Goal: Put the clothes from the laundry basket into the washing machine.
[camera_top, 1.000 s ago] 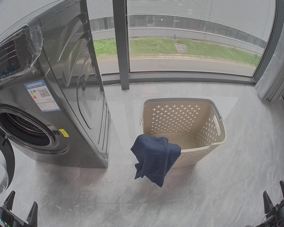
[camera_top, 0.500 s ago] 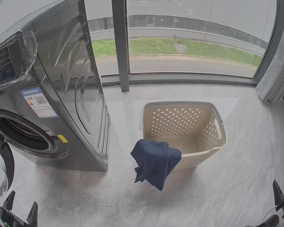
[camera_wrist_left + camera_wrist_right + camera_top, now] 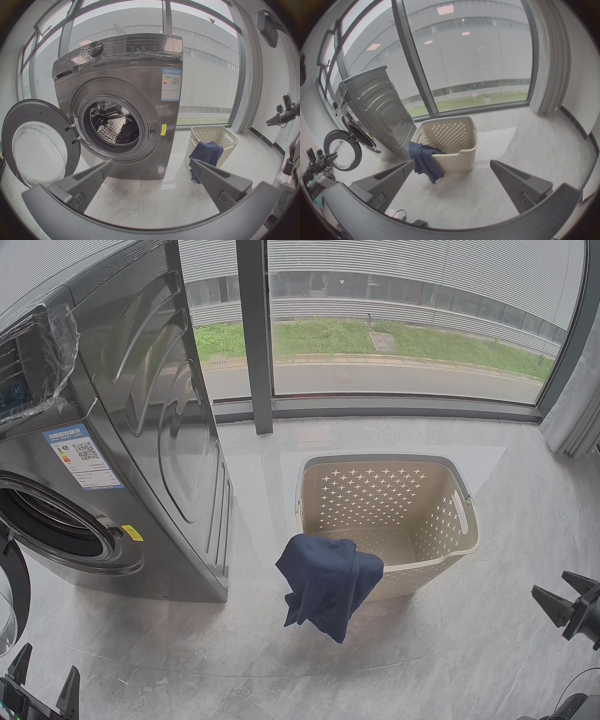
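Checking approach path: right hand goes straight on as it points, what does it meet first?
Probably the near wall of the laundry basket, just beside the navy garment draped over its rim; depth unclear.

Left claw (image 3: 45, 675) sits low at the robot's left side, fingers spread wide with tips pointing forward, nothing between them. Right claw (image 3: 558, 591) is held higher on the right side, tips aimed inward, fingers likewise spread and empty.

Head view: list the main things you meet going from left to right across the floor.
washing machine → blue garment draped over the basket's near corner → laundry basket → right gripper
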Tool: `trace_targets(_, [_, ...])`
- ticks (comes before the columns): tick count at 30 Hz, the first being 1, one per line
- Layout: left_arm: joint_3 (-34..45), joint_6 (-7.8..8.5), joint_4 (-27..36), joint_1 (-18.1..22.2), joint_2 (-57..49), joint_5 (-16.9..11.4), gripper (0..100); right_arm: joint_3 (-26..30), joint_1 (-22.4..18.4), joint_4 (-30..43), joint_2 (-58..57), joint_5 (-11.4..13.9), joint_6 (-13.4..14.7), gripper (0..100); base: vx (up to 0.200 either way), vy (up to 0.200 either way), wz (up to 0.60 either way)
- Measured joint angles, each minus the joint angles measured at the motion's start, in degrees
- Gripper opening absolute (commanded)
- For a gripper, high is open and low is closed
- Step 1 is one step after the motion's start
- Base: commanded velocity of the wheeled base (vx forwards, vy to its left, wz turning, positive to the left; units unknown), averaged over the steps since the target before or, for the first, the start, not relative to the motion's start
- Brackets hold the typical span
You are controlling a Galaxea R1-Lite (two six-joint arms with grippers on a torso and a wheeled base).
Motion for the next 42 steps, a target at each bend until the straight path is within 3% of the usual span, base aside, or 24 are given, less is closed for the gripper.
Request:
trace_targets(9, [0.0,-0.09,0.0,0.0,0.0,0.0,100,-6.6,16.2,-8.7,24.5,-5.3,11.8,100,0.0,0.0,0.0])
trace_targets(16, [0.0,-0.29,0.0,0.0,0.0,0.1,100,-10.0,22.5,-21.6,39.9,-7.5,15.0,100,0.0,0.0,0.0])
trace_targets(24, [0.0,-0.33,0.0,0.0,0.0,0.1,100,-13.5,25.7,-30.6,54.0,-12.8,15.7,100,0.0,0.0,0.0])
trace_targets(33, [0.0,-0.27,0.0,0.0,0.0,0.0,100,-20.2,26.7,-31.6,66.0,-15.3,17.7,100,0.0,0.0,0.0])
trace_targets(42, [0.0,-0.27,0.1,0.0,0.0,0.0,100,-24.2,27.7,-31.4,73.5,-15.6,19.4,100,0.0,0.0,0.0])
